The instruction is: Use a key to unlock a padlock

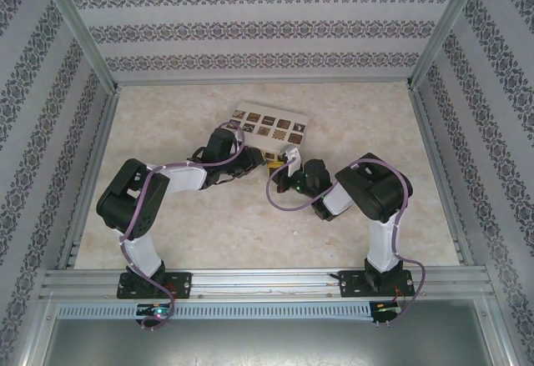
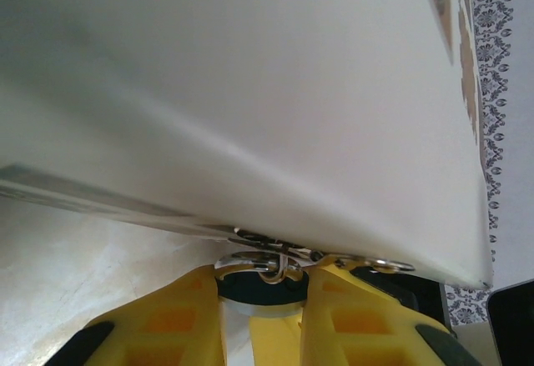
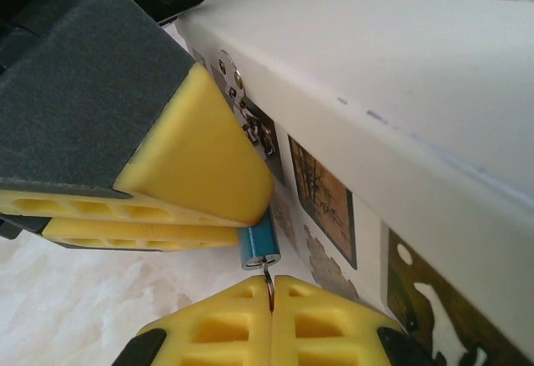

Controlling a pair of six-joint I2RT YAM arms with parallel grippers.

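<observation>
Blue padlock (image 3: 257,249): body half covered by a finger of the left gripper (image 3: 250,220); shackle only partly in view. Thin key (image 3: 269,276): only a sliver visible, the rest buried between the pressed pads of the right gripper (image 3: 272,289). Cream box (image 2: 250,91): blurred at close range, cut off left and top. From above, padlock and key too small to tell.
</observation>
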